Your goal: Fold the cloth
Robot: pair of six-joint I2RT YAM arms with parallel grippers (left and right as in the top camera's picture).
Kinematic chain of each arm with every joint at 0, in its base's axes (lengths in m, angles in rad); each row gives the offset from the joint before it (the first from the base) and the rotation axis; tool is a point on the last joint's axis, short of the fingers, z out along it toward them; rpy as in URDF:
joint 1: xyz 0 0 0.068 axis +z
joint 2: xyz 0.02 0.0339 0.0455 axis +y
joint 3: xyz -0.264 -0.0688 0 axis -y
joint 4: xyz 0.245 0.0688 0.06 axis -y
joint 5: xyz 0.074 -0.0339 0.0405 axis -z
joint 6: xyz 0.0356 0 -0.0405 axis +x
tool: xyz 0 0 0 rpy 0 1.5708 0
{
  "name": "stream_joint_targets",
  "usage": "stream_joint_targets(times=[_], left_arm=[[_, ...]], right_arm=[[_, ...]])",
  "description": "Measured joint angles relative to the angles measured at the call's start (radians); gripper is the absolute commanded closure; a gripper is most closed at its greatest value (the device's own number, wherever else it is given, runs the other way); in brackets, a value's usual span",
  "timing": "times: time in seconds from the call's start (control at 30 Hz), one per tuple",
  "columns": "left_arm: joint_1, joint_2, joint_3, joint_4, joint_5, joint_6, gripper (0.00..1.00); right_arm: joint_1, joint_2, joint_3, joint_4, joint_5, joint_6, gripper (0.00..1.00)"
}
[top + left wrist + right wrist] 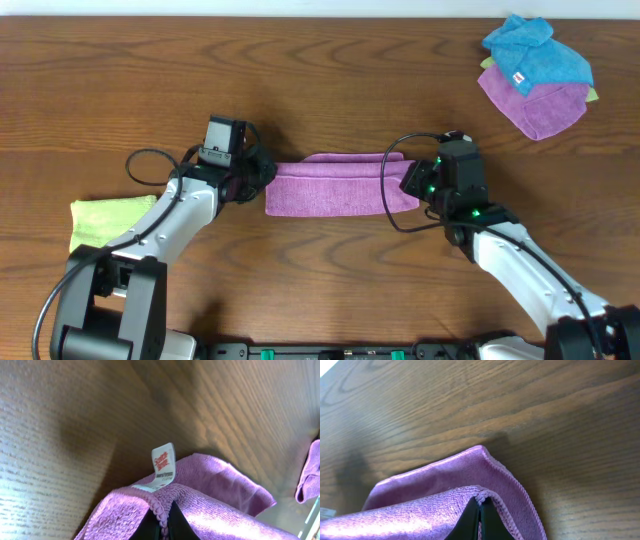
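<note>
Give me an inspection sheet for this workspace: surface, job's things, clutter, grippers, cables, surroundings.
Surface: wooden table, dark grain.
Job's things: purple cloth stretched as a folded band between the grippers, its white label at the left end.
Clutter: green cloth at left, partly under the left arm; blue cloth piled on a purple rag at the far right.
Grippers: left gripper shut on the purple cloth's left end; right gripper shut on its right end.
Cables: left cable loops beside the left arm; right cable loops over the cloth's right end.
Surroundings: nothing seen.
</note>
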Motion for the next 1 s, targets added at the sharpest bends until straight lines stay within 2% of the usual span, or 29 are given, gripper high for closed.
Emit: stream_joint_targets(times=[0.47, 1.0], left_arm=[[-0.045, 0.053, 0.0, 0.063, -0.062, 0.0, 0.94], [-0.05, 0.058, 0.0, 0.083, -0.126, 0.0, 0.94]], right_arm=[[0.0, 0.084, 0.0, 0.146, 0.022, -0.042, 0.99], [0.0, 0.145, 0.0, 0.228, 0.063, -0.073, 0.99]])
